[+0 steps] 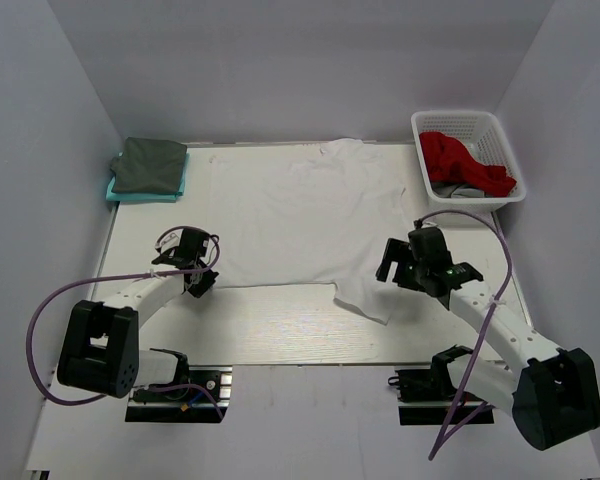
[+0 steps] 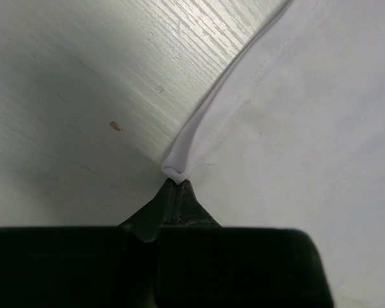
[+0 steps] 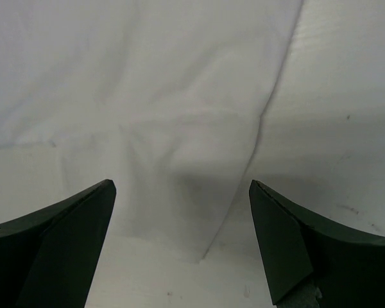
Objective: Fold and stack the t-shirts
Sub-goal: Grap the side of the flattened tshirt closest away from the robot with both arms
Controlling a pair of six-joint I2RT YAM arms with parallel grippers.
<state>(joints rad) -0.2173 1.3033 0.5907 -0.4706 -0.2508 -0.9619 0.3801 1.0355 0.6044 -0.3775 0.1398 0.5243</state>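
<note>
Folding the white shirt; left pincer pinches its hem by the near edge of the counter; right pincer, wide, should grip likewise

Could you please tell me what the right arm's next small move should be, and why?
Probably lower the right jaws, which hang open above the right edge of the flat white cloth t-shirt, and close them on it. The left jaws are shut on its left edge, so both sides would then be held for folding.
</note>
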